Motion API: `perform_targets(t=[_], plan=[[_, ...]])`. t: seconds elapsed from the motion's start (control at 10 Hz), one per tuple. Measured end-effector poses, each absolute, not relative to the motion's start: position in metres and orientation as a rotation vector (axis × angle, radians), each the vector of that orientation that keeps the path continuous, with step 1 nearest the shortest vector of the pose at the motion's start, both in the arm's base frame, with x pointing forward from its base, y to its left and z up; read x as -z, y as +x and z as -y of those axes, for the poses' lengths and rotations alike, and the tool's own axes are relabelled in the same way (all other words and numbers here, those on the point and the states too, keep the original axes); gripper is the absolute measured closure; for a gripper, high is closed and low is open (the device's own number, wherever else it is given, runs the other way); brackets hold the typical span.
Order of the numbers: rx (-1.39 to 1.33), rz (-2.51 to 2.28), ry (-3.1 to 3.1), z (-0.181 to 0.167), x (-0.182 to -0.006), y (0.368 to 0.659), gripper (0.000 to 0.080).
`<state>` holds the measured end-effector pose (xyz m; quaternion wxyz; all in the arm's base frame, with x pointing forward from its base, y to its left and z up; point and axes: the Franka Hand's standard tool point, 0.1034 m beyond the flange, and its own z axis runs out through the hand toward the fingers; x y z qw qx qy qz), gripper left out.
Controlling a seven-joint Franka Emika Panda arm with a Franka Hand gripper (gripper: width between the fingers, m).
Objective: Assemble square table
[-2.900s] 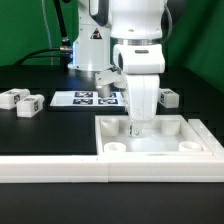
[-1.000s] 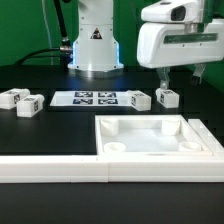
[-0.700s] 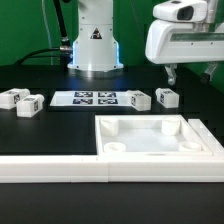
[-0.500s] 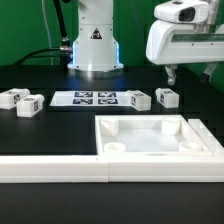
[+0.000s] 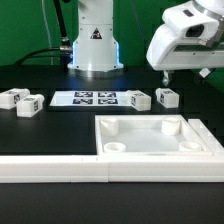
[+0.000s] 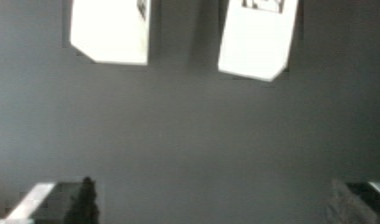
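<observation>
- The fence (image 5: 50, 167), a long white bar, lies across the near edge of the black table (image 5: 55, 130) at 6 o'clock in the exterior view. It sits right against the front rim of the square table top.
- The square table top (image 5: 150, 148) lies flat on the table at about 5 o'clock, rim up. Its round corner sockets are all bare.
- Behind the top, at 9 o'clock, the outer 9 o'clock leg (image 5: 9, 98) and the inner 9 o'clock leg (image 5: 29, 103) lie just beside each other, well apart from the top.
- The marker board (image 5: 95, 98) lies flat at mid-table.
- The inner 3 o'clock leg (image 5: 138, 99) lies just beside the marker board's 3 o'clock end, with the outer 3 o'clock leg (image 5: 167, 97) near it.
- The arm's white head (image 5: 190, 40) hangs at 2 o'clock, above the outer 3 o'clock leg and touching nothing.
- In the wrist view the fingers (image 6: 62, 200) stand wide apart with only bare dark table between them. A pair of tagged legs (image 6: 112, 32) lies side by side, clear of them.
- The robot base (image 5: 95, 45) stands farthest off, at 12 o'clock.
</observation>
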<state>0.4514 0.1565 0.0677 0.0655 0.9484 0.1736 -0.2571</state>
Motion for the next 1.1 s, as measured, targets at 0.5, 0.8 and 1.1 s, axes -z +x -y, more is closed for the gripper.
perform_targets(t=[0.5, 0.8, 1.1], plan=[[1.165, -0.321, 2.681, -0.167, -0.053, 0.433, 0.015], [1.159, -0.319, 2.686, -0.165, -0.054, 0.434, 0.015], [1.184, -0.312, 2.691, -0.167, -0.032, 0.412, 0.015]])
